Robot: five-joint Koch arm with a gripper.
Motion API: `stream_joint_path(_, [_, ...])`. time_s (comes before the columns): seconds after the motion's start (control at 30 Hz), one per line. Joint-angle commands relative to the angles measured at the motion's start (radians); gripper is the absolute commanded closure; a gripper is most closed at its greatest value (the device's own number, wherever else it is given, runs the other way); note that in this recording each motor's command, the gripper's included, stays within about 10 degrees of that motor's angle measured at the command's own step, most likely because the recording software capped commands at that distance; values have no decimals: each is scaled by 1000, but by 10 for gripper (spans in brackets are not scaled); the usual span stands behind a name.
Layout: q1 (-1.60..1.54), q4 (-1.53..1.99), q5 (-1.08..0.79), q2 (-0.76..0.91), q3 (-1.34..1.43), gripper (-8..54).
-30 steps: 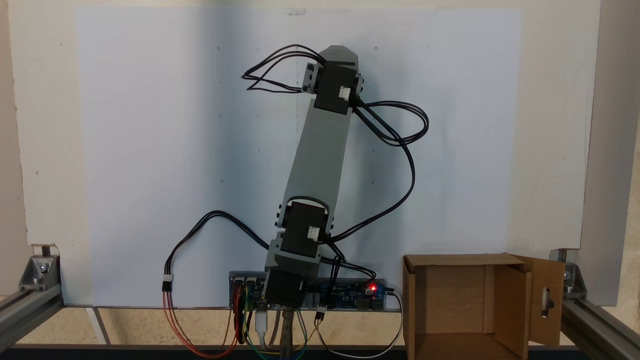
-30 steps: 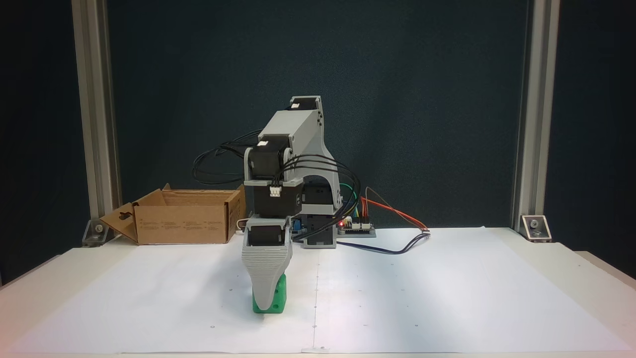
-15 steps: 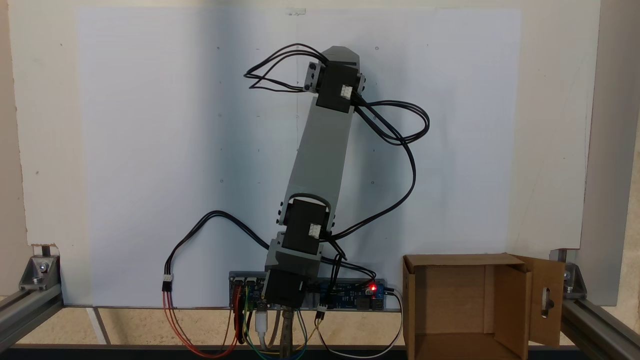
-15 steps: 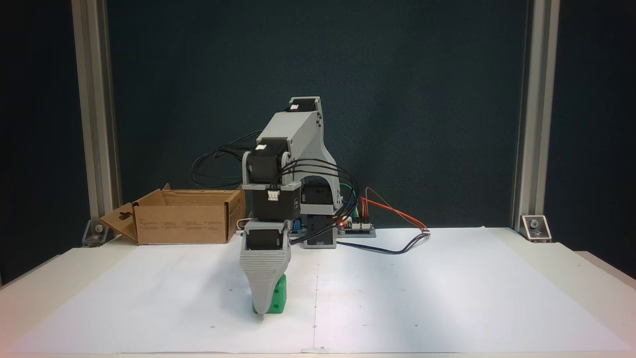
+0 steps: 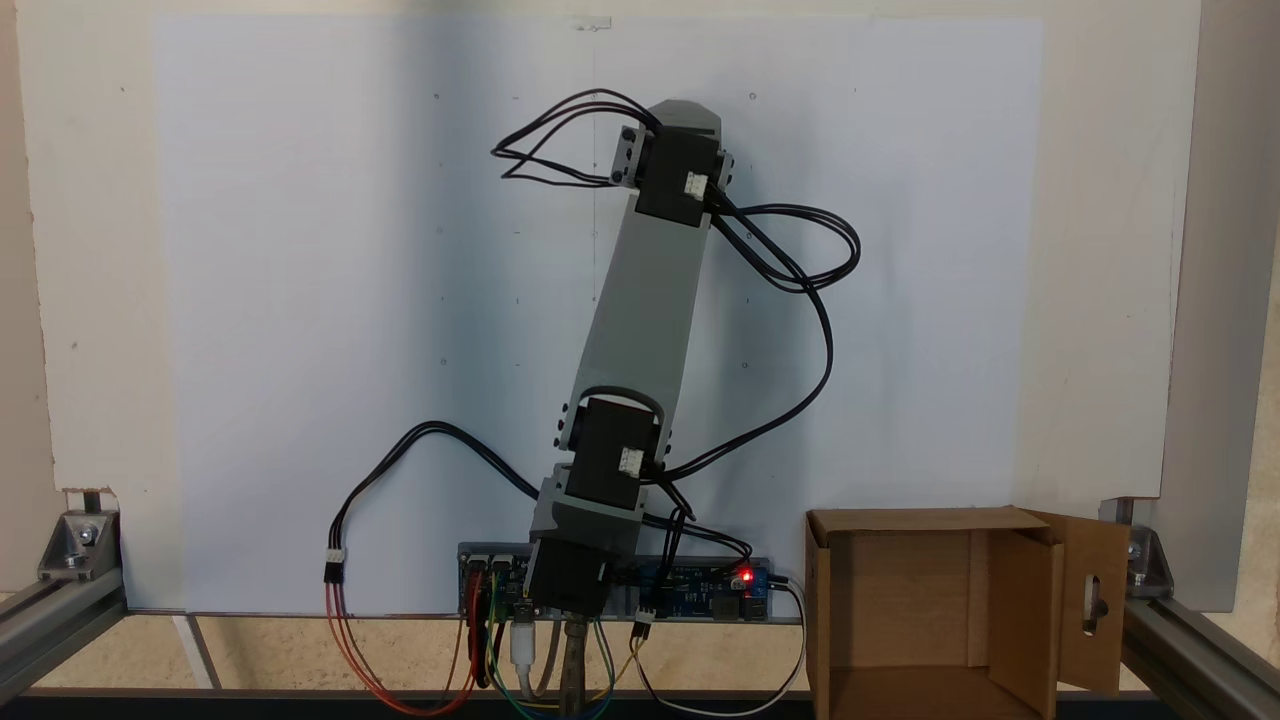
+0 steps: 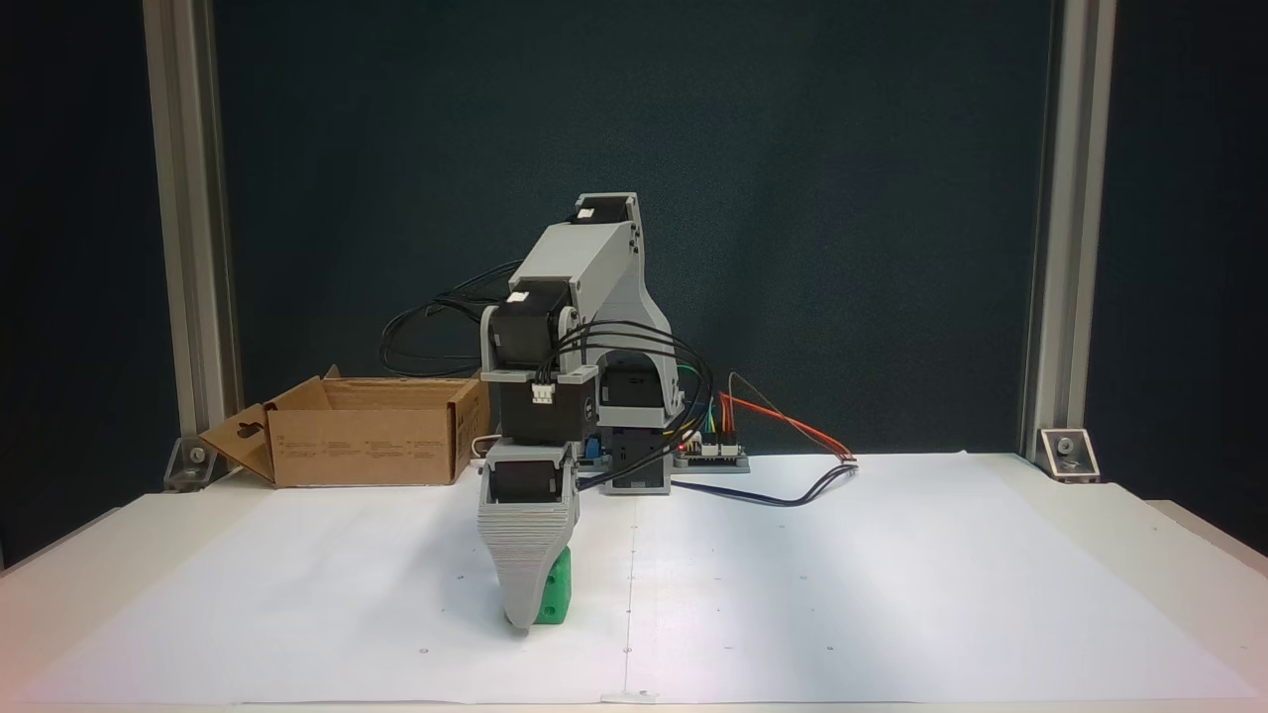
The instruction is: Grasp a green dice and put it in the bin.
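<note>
From the front fixed view, nearest you lies the bare front strip of the large white paper sheet that covers the pale tabletop, with wide open paper to the right of the arm and a narrower open stretch to its left. Just behind that strip, the grey ribbed 3D-printed gripper points down at a slight tilt with its tip at the paper, and the small bright green plastic dice with rounded edges sits on the sheet touching it, showing at the gripper's right side with one dark round pip visible low on its face. You see only one jaw from here, the other lies behind it, so you cannot tell how far the jaws stand apart or whether they hold the dice. Farther back, the grey and black arm leans out over the sheet, black cables looping off both sides. At the far edge, the brown corrugated cardboard box with open flaps stands left of the arm's base, well apart from the dice; its slotted flap hangs outward near the aluminium frame post.
</note>
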Motion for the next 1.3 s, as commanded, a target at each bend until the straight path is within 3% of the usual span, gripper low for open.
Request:
stream_joint_path(0.0, [-8,0,2,9,-21,77])
stream_joint_path(0.17, [-14,-2,5,8,-18,185])
stream_joint_path(0.3, [-9,-2,6,9,-14,336])
stream_joint_path(0.53, [8,15,51,54,-12,340])
stream_joint_path(1.03, [-3,183,84,626,-12,340])
stream_joint_path(1.27, [91,215,83,773,40,341])
